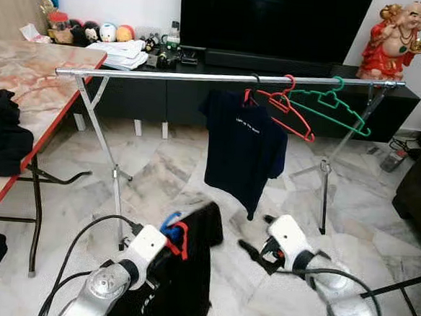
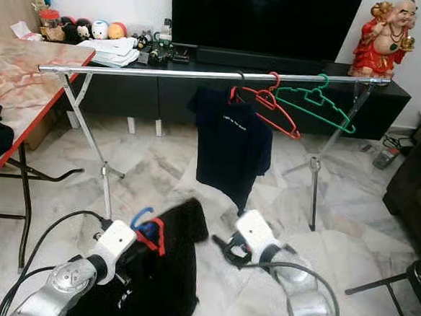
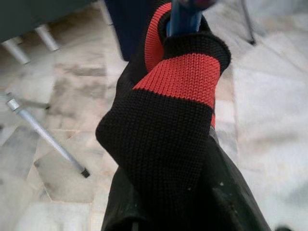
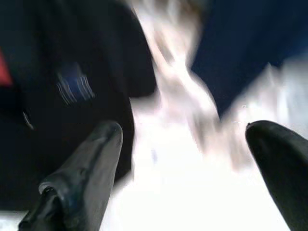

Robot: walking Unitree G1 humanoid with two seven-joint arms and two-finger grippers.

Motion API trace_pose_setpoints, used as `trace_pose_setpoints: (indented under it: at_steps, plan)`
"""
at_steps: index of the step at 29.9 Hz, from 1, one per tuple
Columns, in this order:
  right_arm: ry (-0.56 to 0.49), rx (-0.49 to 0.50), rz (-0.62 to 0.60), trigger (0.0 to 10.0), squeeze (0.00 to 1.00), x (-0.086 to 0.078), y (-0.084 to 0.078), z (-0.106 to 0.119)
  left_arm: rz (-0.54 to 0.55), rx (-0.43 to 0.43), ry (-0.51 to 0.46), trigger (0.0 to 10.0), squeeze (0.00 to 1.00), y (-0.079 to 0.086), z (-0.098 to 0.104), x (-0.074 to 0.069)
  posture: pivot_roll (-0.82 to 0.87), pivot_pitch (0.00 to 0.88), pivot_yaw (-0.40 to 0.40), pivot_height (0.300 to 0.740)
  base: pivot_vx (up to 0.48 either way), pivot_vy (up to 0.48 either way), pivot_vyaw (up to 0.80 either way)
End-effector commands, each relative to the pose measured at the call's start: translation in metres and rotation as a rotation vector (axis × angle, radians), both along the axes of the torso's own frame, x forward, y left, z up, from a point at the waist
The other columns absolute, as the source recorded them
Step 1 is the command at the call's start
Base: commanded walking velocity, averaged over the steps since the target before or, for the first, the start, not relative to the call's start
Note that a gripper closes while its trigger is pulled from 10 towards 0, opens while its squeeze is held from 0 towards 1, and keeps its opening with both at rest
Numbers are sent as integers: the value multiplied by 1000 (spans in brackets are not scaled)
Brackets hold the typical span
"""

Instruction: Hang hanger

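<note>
The left tool [image 1: 167,236] holds up a blue hanger [image 1: 170,222] carrying a black garment [image 1: 180,279] (red-striped collar), near and below the rail [image 1: 230,78]; its grip seems closed. The right tool [image 4: 183,159] gapes wide, empty.

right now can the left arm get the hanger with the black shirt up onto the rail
Probably yes. The left gripper holds the blue hanger with the black shirt low before the rail, whose stretch left of the navy shirt is bare, so nothing blocks lifting.
</note>
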State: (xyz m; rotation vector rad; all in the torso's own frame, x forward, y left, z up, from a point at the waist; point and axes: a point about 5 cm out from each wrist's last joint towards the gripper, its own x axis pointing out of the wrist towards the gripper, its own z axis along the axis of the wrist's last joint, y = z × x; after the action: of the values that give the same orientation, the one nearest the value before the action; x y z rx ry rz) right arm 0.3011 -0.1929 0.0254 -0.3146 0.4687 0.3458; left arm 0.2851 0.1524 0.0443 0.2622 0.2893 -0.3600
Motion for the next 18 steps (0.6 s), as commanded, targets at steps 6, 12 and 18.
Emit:
trace_pose_setpoints:
  at_steps: [6,12,18]
  plan:
    - [326,124,-459,10000,0,-73,-7,-80,196,-78,19,10000,0,22,-10,-9,57,17,25,740,0,0,0]
    - [424,94,-608,10000,0,-104,-2,-102,262,-86,25,10000,0,36,-13,-15,44,4,38,740,51,0,0]
    - [458,91,-618,10000,0,-120,-1,-110,285,-103,11,10000,0,32,-11,-15,41,0,42,740,368,0,0]
